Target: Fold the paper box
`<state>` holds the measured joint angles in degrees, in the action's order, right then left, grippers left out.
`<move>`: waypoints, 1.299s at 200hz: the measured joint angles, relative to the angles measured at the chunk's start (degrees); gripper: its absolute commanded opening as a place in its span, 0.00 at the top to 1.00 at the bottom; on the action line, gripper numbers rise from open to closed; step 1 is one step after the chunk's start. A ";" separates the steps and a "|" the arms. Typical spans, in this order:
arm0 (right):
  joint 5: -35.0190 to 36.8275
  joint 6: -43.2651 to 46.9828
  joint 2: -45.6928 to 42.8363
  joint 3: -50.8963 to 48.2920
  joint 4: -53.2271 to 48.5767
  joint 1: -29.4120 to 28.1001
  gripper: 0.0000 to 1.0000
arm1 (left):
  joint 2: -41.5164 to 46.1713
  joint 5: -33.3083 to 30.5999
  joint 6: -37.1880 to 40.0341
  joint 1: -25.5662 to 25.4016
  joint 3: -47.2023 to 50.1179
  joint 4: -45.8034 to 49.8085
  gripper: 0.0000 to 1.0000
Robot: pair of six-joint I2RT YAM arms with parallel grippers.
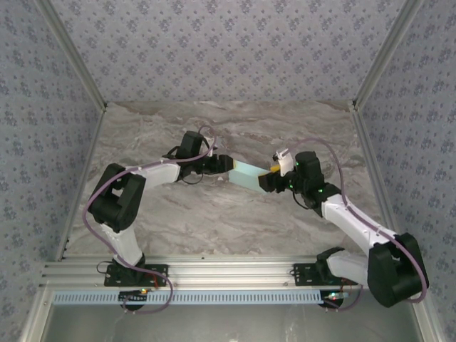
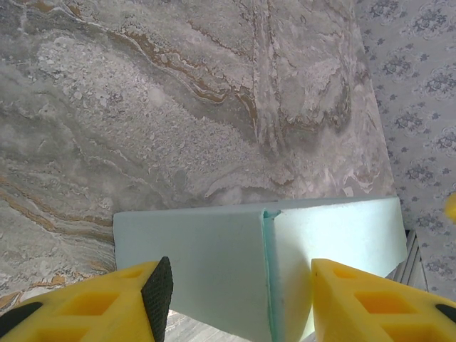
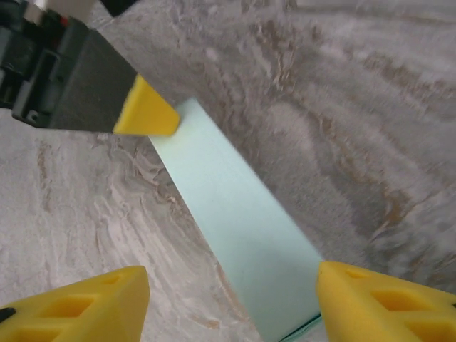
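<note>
Top external shows the left gripper at the left end of the paper box, which lies mid-table between both grippers. Its jaws straddle the folded card, but whether they pinch it cannot be told. The right gripper, at the box's right end, has its jaws released and spread wider than the card.

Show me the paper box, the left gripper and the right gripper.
paper box (image 1: 249, 175): top view, middle of its pale blue face.
left gripper (image 2: 239, 281): left wrist view, midway between its yellow fingertips.
right gripper (image 3: 229, 276): right wrist view, midway between its yellow fingertips.
</note>
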<state>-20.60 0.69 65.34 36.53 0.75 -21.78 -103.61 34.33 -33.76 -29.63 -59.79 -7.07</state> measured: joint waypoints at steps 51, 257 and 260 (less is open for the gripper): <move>3.74 23.58 7.56 12.52 -12.50 -4.66 0.15 | 0.02 0.17 0.33 0.00 0.37 -0.83 0.47; 22.10 50.82 19.15 11.80 -18.88 -26.45 0.02 | 32.89 -11.96 -1.16 13.38 8.85 17.90 0.01; 21.73 50.99 18.67 11.74 -19.17 -26.56 0.00 | 33.70 -13.38 -0.79 13.40 8.59 18.71 0.01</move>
<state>1.13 51.68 84.01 48.27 -18.41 -48.34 -69.91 20.95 -34.54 -16.23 -51.20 11.64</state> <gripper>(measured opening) 0.794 0.991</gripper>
